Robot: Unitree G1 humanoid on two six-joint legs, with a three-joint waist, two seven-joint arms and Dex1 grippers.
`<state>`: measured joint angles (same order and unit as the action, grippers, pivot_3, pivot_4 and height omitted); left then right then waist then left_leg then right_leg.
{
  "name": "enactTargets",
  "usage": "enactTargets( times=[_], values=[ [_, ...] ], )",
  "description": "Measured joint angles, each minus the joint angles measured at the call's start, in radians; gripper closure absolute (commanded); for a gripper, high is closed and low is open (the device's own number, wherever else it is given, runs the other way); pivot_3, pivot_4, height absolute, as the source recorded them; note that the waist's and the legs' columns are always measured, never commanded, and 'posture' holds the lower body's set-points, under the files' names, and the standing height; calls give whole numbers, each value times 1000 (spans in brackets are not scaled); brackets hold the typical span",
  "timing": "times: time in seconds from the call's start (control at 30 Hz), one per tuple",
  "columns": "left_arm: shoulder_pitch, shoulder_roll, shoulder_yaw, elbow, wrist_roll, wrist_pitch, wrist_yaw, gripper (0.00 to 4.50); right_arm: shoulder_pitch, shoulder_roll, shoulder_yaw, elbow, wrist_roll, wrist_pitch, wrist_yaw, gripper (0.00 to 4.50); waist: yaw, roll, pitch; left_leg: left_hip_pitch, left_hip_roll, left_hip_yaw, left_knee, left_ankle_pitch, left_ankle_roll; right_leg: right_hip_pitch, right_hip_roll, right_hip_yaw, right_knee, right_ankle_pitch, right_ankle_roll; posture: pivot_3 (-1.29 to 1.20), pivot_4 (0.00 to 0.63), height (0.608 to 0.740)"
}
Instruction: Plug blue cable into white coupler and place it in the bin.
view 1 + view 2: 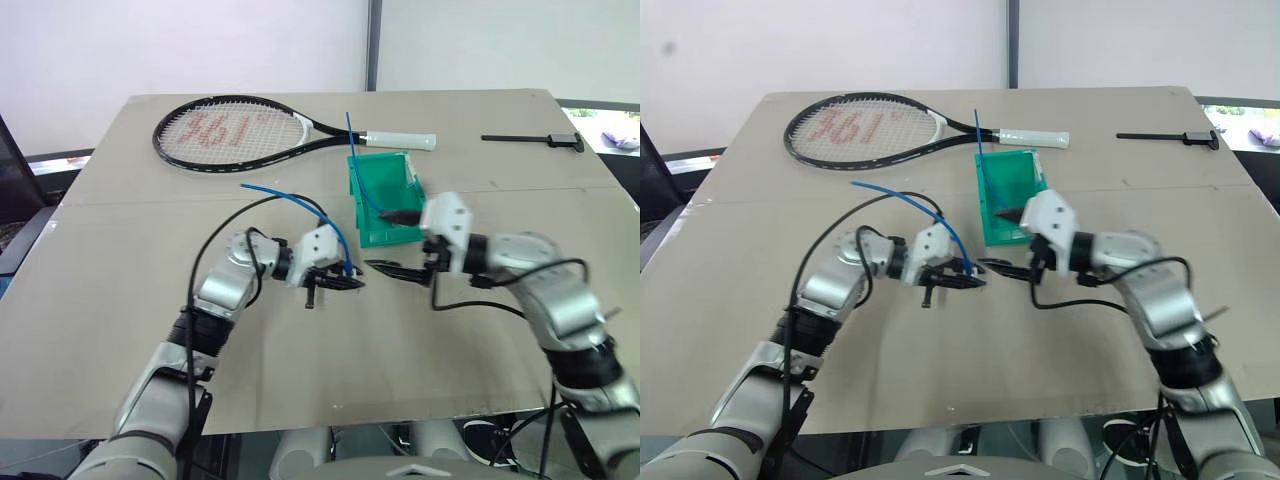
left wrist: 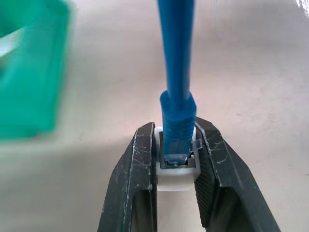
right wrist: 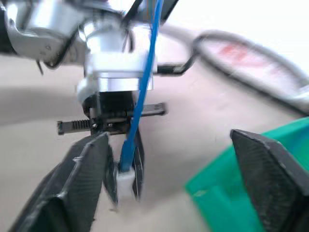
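My left gripper (image 1: pixel 350 280) is shut on the white coupler (image 2: pixel 176 171), a small white cube pinched between its two black fingers (image 2: pixel 136 183). The blue cable (image 1: pixel 300 200) has its plug seated in the coupler's socket and arcs up and back to the left over the table. Just to the right, my right gripper (image 1: pixel 1005 240) stands open, its jaws wide apart and nothing between them, pointing toward the left gripper. In the right wrist view the coupler (image 3: pixel 124 181) and cable (image 3: pixel 142 87) hang in the left gripper ahead. The green bin (image 1: pixel 385 195) sits just behind both grippers.
A straighter blue cord (image 1: pixel 351 140) sticks up out of the bin's far side. A tennis racket (image 1: pixel 240 130) lies across the back of the table. A black tool (image 1: pixel 535 138) lies at the back right. The table's front edge is near the arms.
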<state>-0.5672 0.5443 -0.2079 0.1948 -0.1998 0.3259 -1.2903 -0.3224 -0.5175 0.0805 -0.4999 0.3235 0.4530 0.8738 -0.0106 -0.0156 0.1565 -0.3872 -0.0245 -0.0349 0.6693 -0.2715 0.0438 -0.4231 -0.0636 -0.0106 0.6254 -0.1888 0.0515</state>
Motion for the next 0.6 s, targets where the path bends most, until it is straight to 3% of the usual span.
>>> enactTargets(
  times=[0.17,0.3,0.43,0.6],
  values=[
    [-68,-9,82,-34,-92,237,83,4087,221,-24,-110,-209,-1,37,-119,799,8,-1,2,0,-1,0,2,0,0,1,-1,0,0,-2,4,0,150,740],
    [-244,-77,162,2,-156,408,214,4087,415,-29,-141,-304,-40,44,-200,799,21,-6,4,2,-1,1,5,0,0,4,0,1,0,-3,5,0,150,740],
    [-453,-183,177,183,-157,504,325,4087,577,1,-175,-378,-71,40,-282,799,24,-7,5,3,-2,1,5,0,0,6,0,0,0,-3,5,0,150,740],
    [-592,-273,144,438,-108,497,396,4087,616,31,-183,-420,-80,40,-349,799,14,-7,5,3,-2,2,4,0,0,6,0,1,0,-3,5,0,150,740]
  ],
)
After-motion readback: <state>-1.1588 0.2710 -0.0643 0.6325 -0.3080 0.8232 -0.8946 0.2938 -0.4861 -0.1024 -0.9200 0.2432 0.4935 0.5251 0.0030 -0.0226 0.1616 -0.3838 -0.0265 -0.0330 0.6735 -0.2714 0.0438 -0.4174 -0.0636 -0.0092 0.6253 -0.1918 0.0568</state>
